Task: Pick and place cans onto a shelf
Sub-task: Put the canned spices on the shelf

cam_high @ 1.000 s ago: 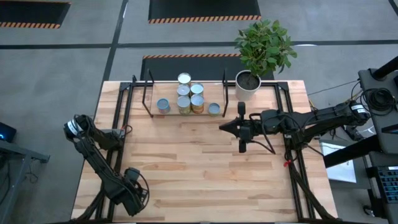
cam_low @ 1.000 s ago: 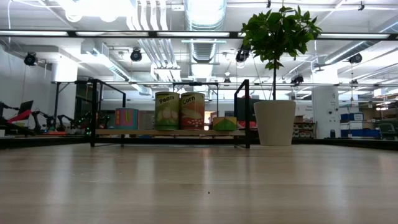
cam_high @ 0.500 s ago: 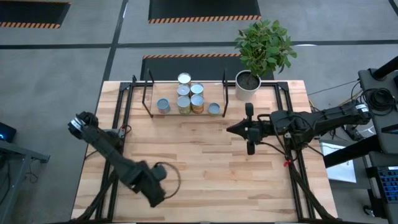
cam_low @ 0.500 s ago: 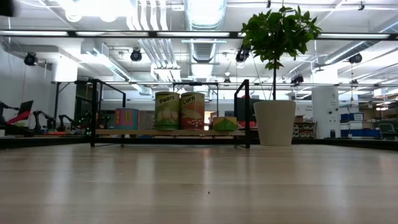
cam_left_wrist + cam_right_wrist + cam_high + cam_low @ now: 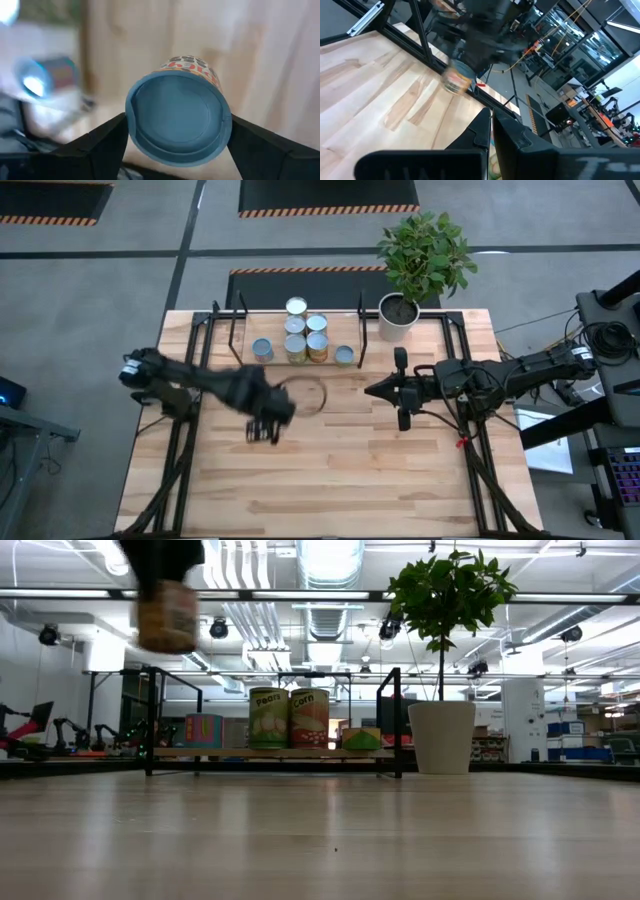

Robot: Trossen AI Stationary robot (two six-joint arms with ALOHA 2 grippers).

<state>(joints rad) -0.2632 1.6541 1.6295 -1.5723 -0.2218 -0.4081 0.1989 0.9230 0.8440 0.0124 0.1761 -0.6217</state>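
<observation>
My left gripper (image 5: pixel 265 423) hangs above the middle-left of the table, pointing down, shut on a can (image 5: pixel 177 117) with a pale-blue top and an orange label. The low view shows this can (image 5: pixel 168 615) high above the tabletop. The shelf (image 5: pixel 300 366) of black rods and a light board stands at the table's far edge. Several cans (image 5: pixel 296 348) stand upright on its board (image 5: pixel 270 753). My right gripper (image 5: pixel 375 390) is shut on nothing, held level right of the middle and pointing toward the table's left. My left gripper pinches the can between its two fingers (image 5: pixel 107 142), one on each opposite side of the round wall (image 5: pixel 131 131) just below the top rim. The fingers come from above, pointing down. The can hangs upright below them, lifted clear of the table.
A white pot (image 5: pixel 398 315) with a leafy plant stands right of the shelf at the far edge. Bare wooden tabletop (image 5: pixel 330 470) lies between the shelf and the near edge. Black frame rails (image 5: pixel 190 430) run along both sides of the table.
My left gripper has swung from the table's near left corner toward the middle and the shelf, rising and rolling its wrist. The can has come into the low view, high up. My right gripper has drawn back a little toward the right edge.
</observation>
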